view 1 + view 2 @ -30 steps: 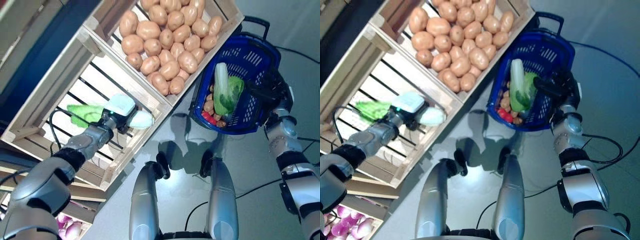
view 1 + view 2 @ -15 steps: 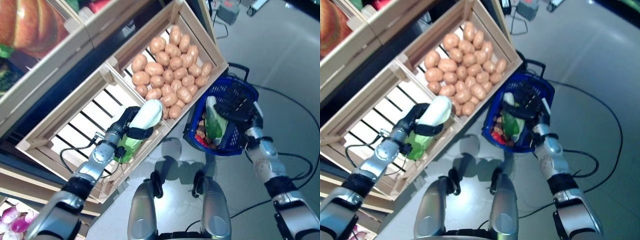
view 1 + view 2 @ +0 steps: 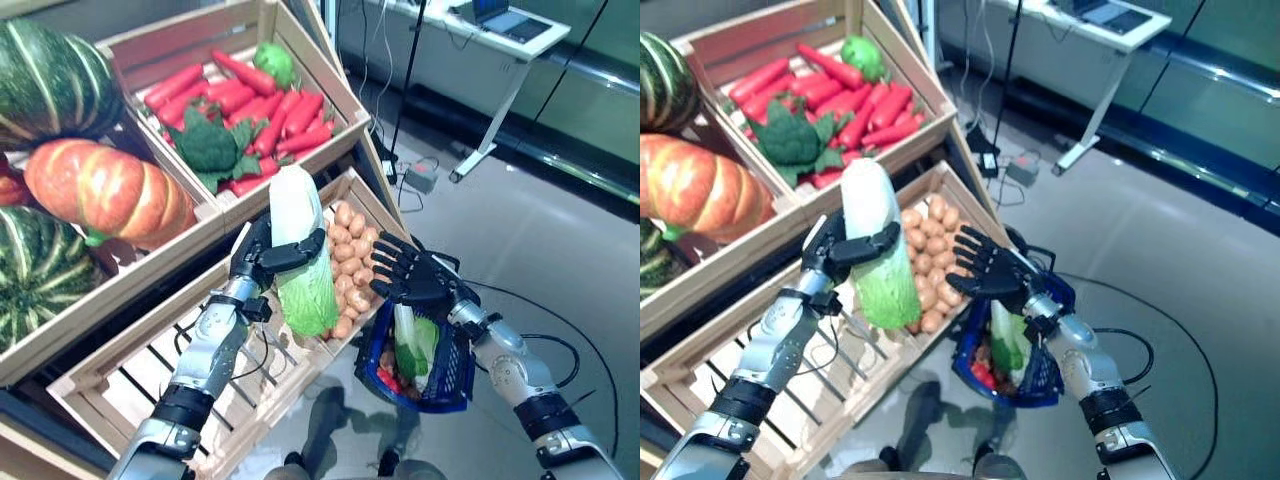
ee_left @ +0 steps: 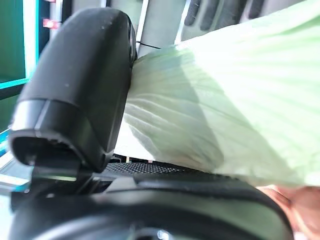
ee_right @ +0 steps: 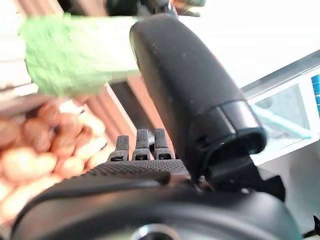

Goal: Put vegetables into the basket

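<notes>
Here the left hand (image 3: pixel 262 255) is clamped round a napa cabbage (image 3: pixel 300 262), held upright above the potato crate (image 3: pixel 352 262). The right hand (image 3: pixel 415 280) is spread open beside it, over the blue basket (image 3: pixel 452 372). Likely bulky, with a firm stalk and soft leaves, the cabbage wants a mid-body grip.

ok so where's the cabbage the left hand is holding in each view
Left eye view: cabbage centre, upright in the left hand.
Right eye view: left of centre.
Left wrist view: fills the upper right.
Right wrist view: green blur, upper left.
Shared landmark: the potato crate, just behind it.
</notes>
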You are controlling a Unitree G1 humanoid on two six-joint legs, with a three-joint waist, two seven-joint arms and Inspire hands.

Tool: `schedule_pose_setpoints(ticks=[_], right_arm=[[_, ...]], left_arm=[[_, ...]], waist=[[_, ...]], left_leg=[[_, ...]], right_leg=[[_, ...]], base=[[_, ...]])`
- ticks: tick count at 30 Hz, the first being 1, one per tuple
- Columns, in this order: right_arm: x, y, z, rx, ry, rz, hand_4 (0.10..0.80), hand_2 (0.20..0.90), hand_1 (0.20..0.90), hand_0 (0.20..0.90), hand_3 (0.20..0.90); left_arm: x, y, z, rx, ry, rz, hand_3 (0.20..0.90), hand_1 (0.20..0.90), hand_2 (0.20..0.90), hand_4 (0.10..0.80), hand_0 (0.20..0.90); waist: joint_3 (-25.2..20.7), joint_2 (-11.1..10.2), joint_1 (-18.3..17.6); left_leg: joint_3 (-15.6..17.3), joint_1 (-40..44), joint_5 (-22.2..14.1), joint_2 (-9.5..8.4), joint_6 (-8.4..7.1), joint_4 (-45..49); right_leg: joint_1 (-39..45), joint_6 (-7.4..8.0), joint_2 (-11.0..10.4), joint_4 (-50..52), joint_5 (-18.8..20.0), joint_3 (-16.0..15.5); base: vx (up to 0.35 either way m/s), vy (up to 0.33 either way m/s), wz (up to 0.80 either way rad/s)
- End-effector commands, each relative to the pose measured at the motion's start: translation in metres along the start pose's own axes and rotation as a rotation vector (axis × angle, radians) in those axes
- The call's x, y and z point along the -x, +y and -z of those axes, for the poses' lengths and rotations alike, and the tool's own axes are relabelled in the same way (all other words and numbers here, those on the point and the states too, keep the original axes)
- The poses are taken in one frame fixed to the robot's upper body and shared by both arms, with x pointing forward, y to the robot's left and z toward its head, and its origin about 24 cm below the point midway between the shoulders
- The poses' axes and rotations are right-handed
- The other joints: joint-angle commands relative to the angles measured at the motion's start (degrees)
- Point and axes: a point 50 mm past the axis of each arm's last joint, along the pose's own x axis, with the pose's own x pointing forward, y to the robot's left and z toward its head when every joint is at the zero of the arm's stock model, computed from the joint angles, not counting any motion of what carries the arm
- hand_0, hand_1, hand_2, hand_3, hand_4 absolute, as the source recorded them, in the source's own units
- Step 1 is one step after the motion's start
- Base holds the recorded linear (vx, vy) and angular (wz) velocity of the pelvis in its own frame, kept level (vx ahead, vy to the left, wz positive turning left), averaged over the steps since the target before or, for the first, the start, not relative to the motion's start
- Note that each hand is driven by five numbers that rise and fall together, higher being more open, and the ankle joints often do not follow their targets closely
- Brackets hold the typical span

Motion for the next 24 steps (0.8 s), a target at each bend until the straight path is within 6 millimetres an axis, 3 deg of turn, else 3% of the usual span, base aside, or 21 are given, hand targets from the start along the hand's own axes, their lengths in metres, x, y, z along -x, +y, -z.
schedule_pose_setpoints(ticks=[1,9,17,24], right_arm=[[-0.012,0.025,-0.028,-0.095,-0.193,-0.186,0.8,0.9,0.9,0.9,0.9],[-0.028,0.059,-0.04,-0.187,-0.27,-0.312,0.8,0.9,0.9,0.9,0.9],[-0.036,0.08,-0.048,-0.13,-0.266,-0.356,0.8,0.9,0.9,0.9,0.9],[-0.041,0.092,-0.029,-0.195,-0.112,-0.385,0.8,0.9,0.9,0.9,0.9]], left_arm=[[-0.009,-0.005,-0.037,0.089,-0.193,0.038,0.3,0.3,0.3,0.4,0.3],[-0.015,-0.02,-0.028,0.147,-0.178,0.059,0.3,0.3,0.3,0.4,0.3],[-0.018,-0.038,-0.021,0.133,-0.132,0.119,0.3,0.3,0.3,0.4,0.3],[-0.017,-0.048,-0.017,0.149,-0.136,0.165,0.3,0.3,0.3,0.4,0.3]], waist=[[-7.02,0.28,-0.24],[-7.94,0.21,-0.84],[-8.0,-0.02,-1.03],[-8.29,-0.19,-0.98]], left_leg=[[0.66,0.01,-1.89,-3.34,1.87,-2.75],[0.72,0.22,-2.39,-3.06,1.85,-2.75],[1.05,0.98,-2.62,-2.94,1.93,-2.75],[1.21,1.55,-2.72,-2.87,1.94,-2.75]], right_leg=[[-0.09,-1.57,0.58,-2.88,0.94,-1.16],[-0.03,-1.91,1.24,-2.88,0.69,-0.63],[0.54,-2.34,1.77,-2.88,0.36,0.24],[1.05,-2.46,1.93,-2.88,0.22,0.72]], base=[[0.0,0.0,0.0],[0.0,0.0,0.0],[0.0,0.0,0.0],[0.0,0.0,0.0]])
